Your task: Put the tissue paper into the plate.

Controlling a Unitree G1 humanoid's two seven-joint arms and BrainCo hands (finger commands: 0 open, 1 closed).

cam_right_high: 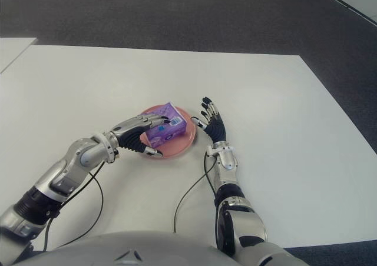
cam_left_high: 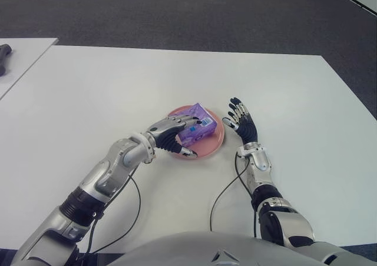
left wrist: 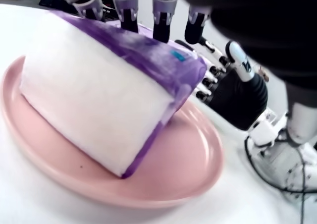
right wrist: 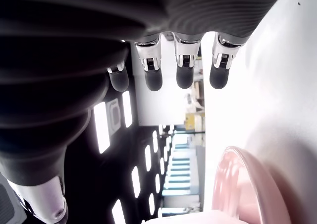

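Note:
A purple and white tissue pack (cam_left_high: pixel 198 129) sits tilted in the pink plate (cam_left_high: pixel 217 144) at the middle of the white table (cam_left_high: pixel 106 89). My left hand (cam_left_high: pixel 187 138) reaches in from the left and is open over the pack, fingers over its top and thumb low at the plate's near rim. The left wrist view shows the fingertips (left wrist: pixel 161 28) over the pack's (left wrist: pixel 94 100) purple top, with one lower edge down on the plate (left wrist: pixel 193 172). Just right of the plate, my right hand (cam_left_high: pixel 240 119) stands open with fingers (right wrist: pixel 184 75) spread and holding nothing.
Black cables (cam_left_high: pixel 227 186) trail from both wrists across the near table. A second white table with a dark object (cam_left_high: pixel 5 55) stands at the far left. Dark carpet (cam_left_high: pixel 188 13) lies beyond the table's far edge.

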